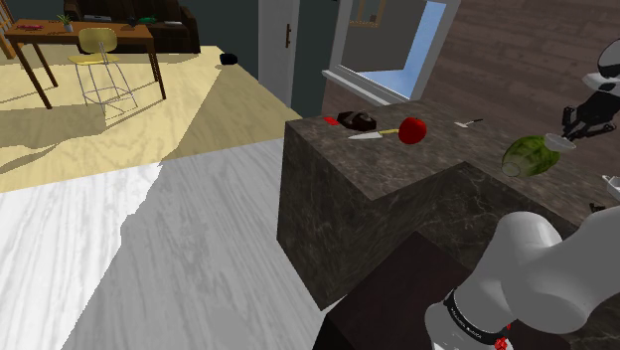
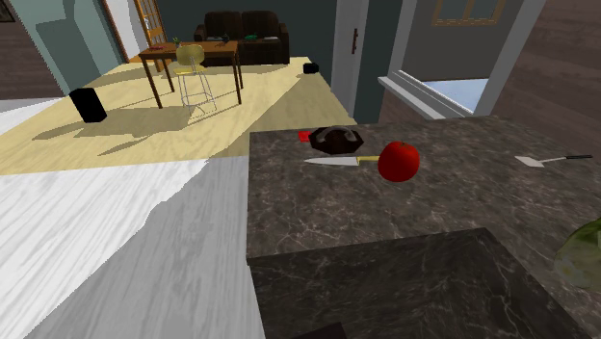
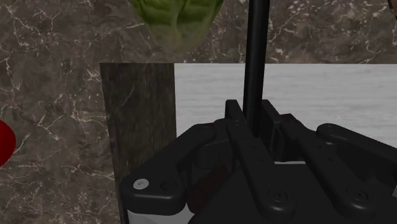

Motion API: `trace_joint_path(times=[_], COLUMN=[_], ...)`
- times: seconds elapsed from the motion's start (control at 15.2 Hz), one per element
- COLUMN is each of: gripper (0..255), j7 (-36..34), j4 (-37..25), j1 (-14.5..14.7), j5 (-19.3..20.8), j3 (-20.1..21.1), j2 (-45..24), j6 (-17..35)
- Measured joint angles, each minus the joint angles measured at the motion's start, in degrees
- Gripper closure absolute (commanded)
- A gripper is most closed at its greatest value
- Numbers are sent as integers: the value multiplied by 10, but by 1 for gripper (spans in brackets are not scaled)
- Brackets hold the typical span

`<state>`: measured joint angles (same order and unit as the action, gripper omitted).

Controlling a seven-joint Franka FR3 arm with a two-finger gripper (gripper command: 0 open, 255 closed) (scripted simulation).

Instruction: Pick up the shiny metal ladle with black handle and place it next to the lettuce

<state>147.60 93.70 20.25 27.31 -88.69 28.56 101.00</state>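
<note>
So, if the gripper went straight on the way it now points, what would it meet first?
Probably the pale floor past the edge of the counter: in the wrist view it lies beyond the gripper, shut on the ladle by its handle. The lettuce sits off that line. Depth is unclear.

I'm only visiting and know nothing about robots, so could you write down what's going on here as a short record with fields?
Hand: black hand, its two fingers shut on the ladle
Part gripped: the ladle's black handle
Lettuce: green lettuce, lying on the counter close to the hand
Surface: dark marbled counter
Other items on it: red round fruit, knife, spatula
Task stage: ladle in the hand, not yet let go beside the lettuce
</note>
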Motion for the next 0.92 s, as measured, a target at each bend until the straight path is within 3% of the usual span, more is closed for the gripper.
trace_joint_path(times=[0.46,0.73,0.92], gripper=[255,255,255], j7=[65,109,133], j4=[-131,-270,-319], j1=[99,196,221], j5=[45,86,102], j3=[-114,-186,-208], j2=[61,120,147], j6=[-48,-101,-113])
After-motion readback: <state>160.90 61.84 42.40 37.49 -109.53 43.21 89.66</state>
